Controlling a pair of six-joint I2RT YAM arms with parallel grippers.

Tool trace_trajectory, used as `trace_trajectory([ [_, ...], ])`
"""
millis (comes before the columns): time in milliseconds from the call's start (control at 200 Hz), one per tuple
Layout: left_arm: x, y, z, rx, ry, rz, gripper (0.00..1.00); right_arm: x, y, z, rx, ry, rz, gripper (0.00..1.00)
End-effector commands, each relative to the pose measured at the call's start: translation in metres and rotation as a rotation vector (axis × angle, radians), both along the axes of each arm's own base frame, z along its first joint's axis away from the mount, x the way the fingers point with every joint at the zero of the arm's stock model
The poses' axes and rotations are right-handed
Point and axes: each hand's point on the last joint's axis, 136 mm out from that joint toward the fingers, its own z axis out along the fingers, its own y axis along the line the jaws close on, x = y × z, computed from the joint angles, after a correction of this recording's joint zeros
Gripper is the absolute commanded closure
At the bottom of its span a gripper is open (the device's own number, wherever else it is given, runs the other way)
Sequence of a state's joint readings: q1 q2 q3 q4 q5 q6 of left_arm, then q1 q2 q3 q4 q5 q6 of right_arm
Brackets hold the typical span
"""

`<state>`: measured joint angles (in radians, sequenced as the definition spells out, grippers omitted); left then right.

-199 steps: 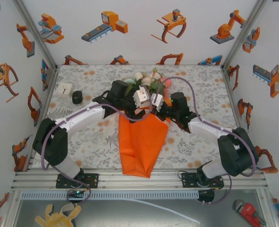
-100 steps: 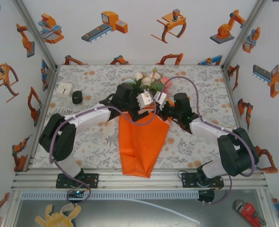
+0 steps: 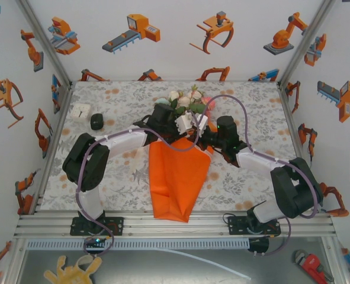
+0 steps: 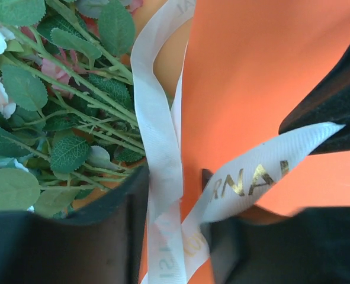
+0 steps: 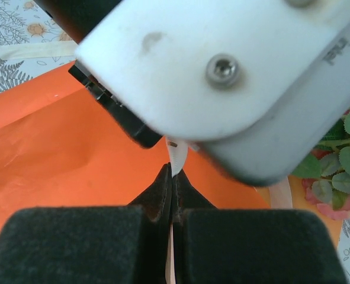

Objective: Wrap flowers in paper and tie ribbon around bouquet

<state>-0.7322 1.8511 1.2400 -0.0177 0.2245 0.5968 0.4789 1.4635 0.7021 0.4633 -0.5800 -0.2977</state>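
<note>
One bouquet (image 3: 177, 165) lies on the table (image 3: 251, 106), one bunch of flowers (image 3: 185, 100) topping one orange paper cone (image 3: 173, 189) whose tip points toward my bases. One ribbon (image 4: 163, 154) lies over the paper beside the stems. My right gripper (image 5: 172, 177) is pressed together, pinching that ribbon. My left gripper (image 4: 175, 236) stands partly spread with the ribbon running through the gap; whether its pads truly grip it, I cannot tell this close.

L claw (image 4: 175, 180) ajar; R claw (image 5: 172, 173) clamped.

paper (image 4: 246, 83) matt, smooth; ribbon (image 4: 158, 136) ribbed cloth, slight sheen (gold lettering (image 4: 246, 180) glossy); right gripper (image 5: 173, 177) pads (image 5: 74, 245) felt-like, matt
</note>
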Motion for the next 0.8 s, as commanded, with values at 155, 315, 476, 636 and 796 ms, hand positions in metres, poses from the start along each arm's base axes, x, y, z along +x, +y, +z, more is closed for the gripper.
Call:
trace_trajectory([
  [155, -0.005, 0.006, 0.011, -0.016, 0.072, -0.006, 1.00, 0.014, 0.001, 0.016, 0.018, -0.069, -0.041, 1.00],
  [315, -0.021, 0.009, 0.031, -0.042, 0.165, -0.057, 1.00, 0.041, -0.010, 0.007, -0.058, -0.118, -0.163, 1.00],
  [476, -0.029, 0.010, 0.048, -0.082, 0.270, -0.067, 1.00, 0.066, -0.002, -0.001, -0.089, -0.149, -0.176, 0.83],
  [636, -0.020, 0.013, 0.054, -0.143, 0.329, -0.013, 1.00, 0.082, -0.012, 0.022, -0.010, -0.110, -0.310, 0.68],
  [796, -0.016, 0.013, 0.052, -0.152, 0.365, 0.009, 1.00, 0.019, -0.010, 0.029, 0.072, 0.052, -0.164, 0.67],
])
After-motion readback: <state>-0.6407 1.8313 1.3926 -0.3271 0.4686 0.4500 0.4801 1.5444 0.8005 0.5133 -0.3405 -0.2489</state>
